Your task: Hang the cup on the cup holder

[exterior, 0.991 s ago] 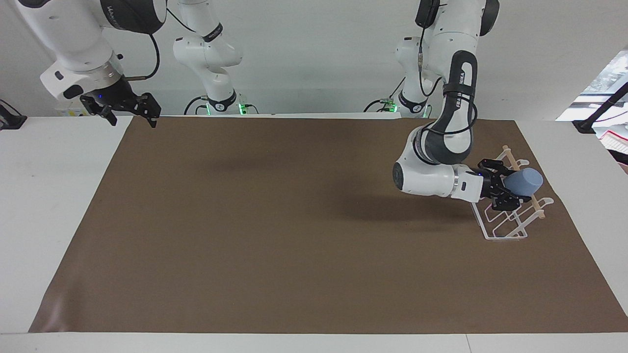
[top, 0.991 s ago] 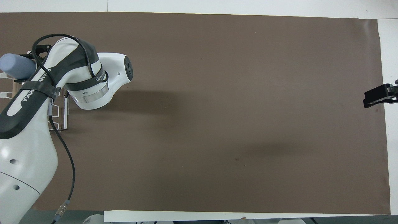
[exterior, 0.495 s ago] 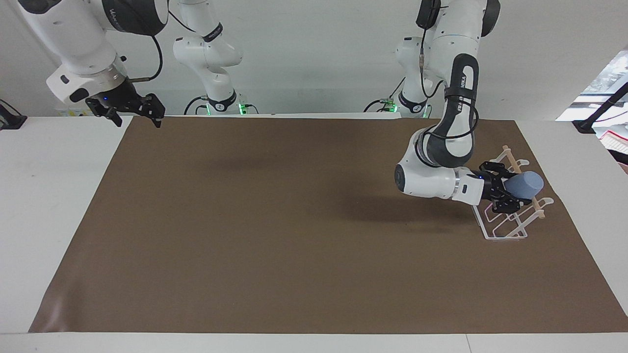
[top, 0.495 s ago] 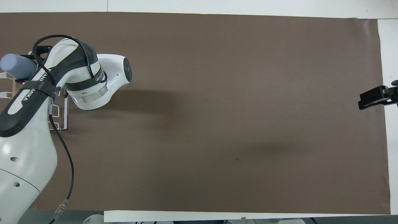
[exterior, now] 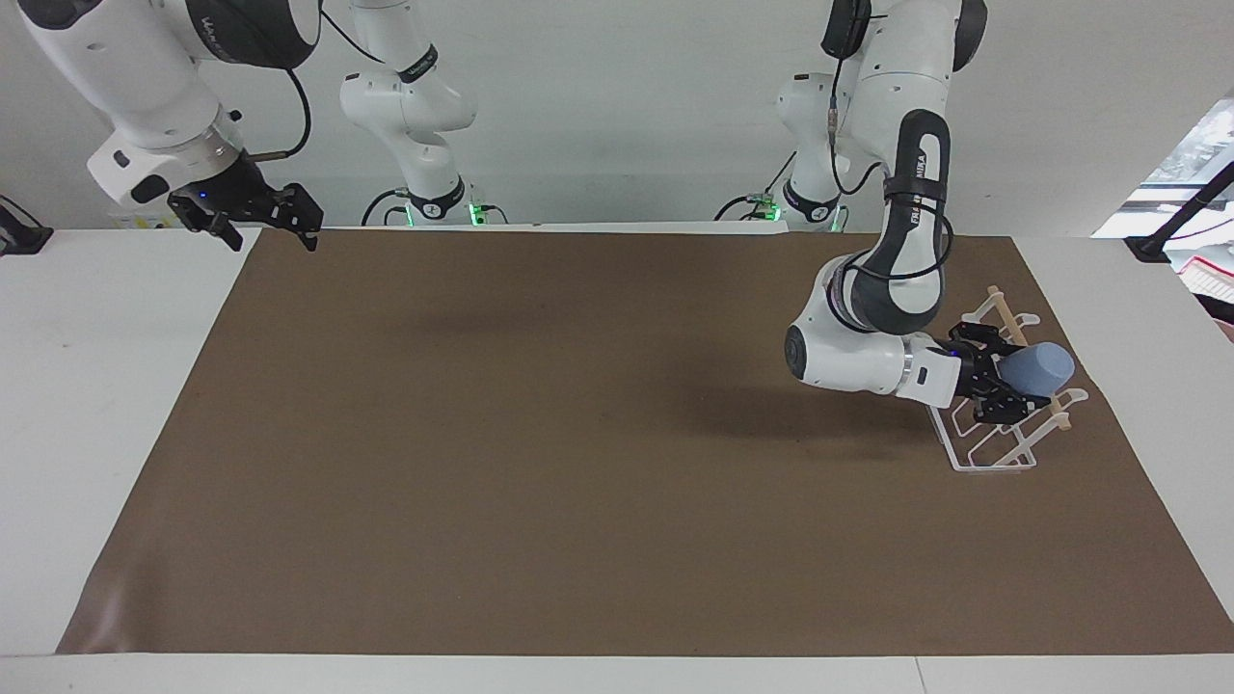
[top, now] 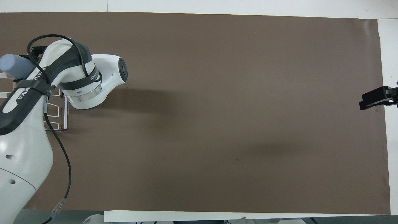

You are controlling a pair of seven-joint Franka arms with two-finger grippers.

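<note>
At the facing view's right edge my left gripper (exterior: 1003, 384) pinched the cup (exterior: 1039, 368) over the cup holder (exterior: 993, 453); the cup lay sideways, base pointing away from the wrist. My right gripper (exterior: 262, 220) waited spread, upper left.

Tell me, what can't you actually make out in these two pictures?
- Whether the cup already sits on a prong of the cup holder: in the facing view the left gripper, shut on the cup, covers that spot.
- Most of the cup holder in the overhead view: the left arm lies over it, and the picture's edge cuts it off.
- Most of the right gripper in the overhead view: the edge cuts it off as it waits.
</note>
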